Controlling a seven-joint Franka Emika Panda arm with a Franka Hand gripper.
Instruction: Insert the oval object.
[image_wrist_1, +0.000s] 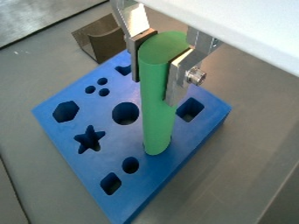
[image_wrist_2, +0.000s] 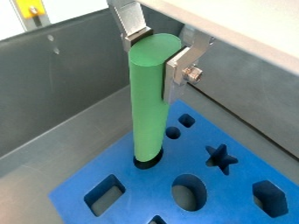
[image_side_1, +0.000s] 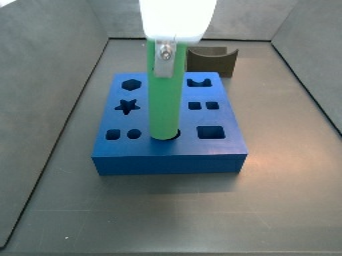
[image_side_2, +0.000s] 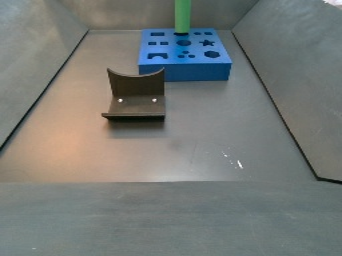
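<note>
Above the blue block (image_wrist_1: 70, 140), the pincer (image_wrist_1: 160, 54) clamped on the upright oval object (image_wrist_1: 159, 96), lower end just over a hole.

My claw is in sight above. The green rod (image_side_2: 183, 14) stands upright over the blue block (image_side_2: 187, 55) at the far end; the dark curved-top block (image_side_2: 134, 97) sits nearer, well apart, on the counter (image_side_2: 201, 150).

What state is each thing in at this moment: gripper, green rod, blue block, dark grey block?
gripper: shut on the oval object, above the blue block.
oval object: upright, lower end at a hole in the block.
blue block: flat on the floor, holes empty.
dark grey block: on the floor, apart, untouched.
</note>
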